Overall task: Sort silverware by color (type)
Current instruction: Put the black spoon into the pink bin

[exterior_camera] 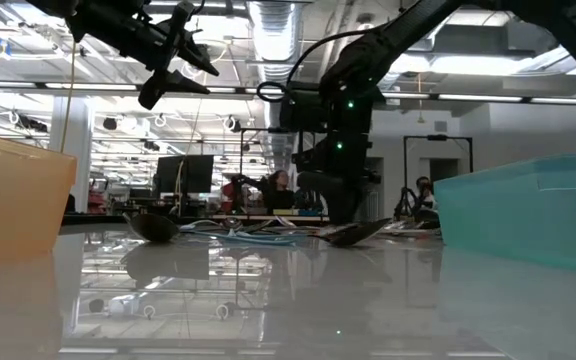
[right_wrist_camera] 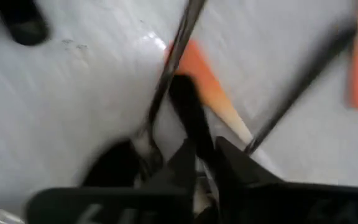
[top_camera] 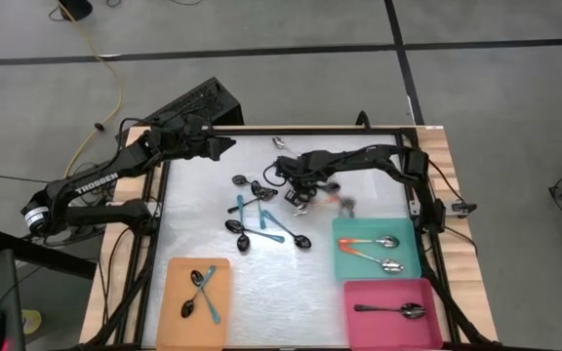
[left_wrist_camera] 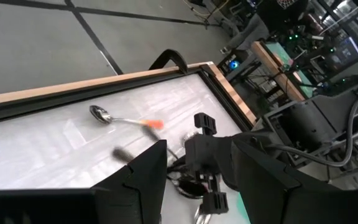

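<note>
White desk (top_camera: 213, 258), left to right: left gripper (top_camera: 224, 145) idle at far edge, jaws open; orange tray (top_camera: 179, 312) keeps teal spoons; right gripper (top_camera: 299, 198), jaws nearly closed, pinching a spoon (right_wrist_camera: 188, 118) from the central unsorted silverware (top_camera: 261, 219).

An open-plan lab: exposed ceiling ducts (exterior_camera: 268, 25), monitors (exterior_camera: 183, 172), workbenches behind.

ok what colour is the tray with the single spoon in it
Pink: the pink tray holds one dark-handled spoon. The high view shows it best.
</note>
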{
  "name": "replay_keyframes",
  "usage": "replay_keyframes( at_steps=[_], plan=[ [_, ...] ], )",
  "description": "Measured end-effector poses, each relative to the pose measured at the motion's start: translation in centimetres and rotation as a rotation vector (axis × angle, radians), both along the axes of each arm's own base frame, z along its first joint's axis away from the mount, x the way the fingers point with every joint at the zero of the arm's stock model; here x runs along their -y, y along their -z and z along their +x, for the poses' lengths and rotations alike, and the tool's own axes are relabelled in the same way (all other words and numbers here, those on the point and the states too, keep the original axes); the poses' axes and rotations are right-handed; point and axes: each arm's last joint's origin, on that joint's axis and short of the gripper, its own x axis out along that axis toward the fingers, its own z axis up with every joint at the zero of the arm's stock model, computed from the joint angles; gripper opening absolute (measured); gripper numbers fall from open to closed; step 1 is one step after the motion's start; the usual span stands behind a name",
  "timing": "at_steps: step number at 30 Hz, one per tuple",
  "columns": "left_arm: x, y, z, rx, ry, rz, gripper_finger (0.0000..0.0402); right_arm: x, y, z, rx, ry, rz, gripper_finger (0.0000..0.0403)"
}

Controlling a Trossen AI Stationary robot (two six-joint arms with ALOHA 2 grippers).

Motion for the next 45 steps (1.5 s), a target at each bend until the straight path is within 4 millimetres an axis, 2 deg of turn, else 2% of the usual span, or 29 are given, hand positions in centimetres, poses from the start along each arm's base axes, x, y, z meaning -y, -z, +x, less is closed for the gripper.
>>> replay_keyframes(
  at_steps=[3, 11, 20, 25, 29, 34, 40, 45],
  plan=[
    [0.0, 0.0, 0.0, 0.002, -0.001, -0.004, 0.0163, -0.3, -0.2, 0.0, 0.000, -0.004, -0.003, 0.0012],
    [0.0, 0.0, 0.0, 0.002, -0.002, -0.007, 0.0163, -0.7, -2.7, -0.5, 0.067, 0.010, 0.012, 0.0003],
    [0.0, 0.0, 0.0, 0.003, -0.002, -0.008, 0.0163, -0.2, -9.3, -1.8, 0.273, 0.047, -0.054, 0.0001],
    [0.0, 0.0, 0.0, 0.004, -0.001, -0.011, 0.0163, -0.6, -13.0, -3.1, 0.384, 0.053, -0.076, 0.0002],
    [0.1, 0.0, 0.0, 0.005, -0.002, -0.013, 0.0163, -0.9, -14.0, -4.2, 0.357, 0.036, -0.078, 0.0022],
    [0.0, 0.0, 0.0, 0.002, -0.011, -0.013, 0.0163, -1.1, -12.3, -4.4, 0.219, 0.033, -0.044, 0.0083],
    [0.1, 0.3, -0.1, -0.027, -0.010, -0.026, 0.0163, -1.4, -7.9, -3.4, 0.041, 0.060, 0.040, 0.0172],
    [0.2, 0.5, -0.1, -0.047, -0.008, -0.038, 0.0163, -1.8, -4.6, -2.9, -0.092, 0.064, 0.077, 0.0212]
  ],
)
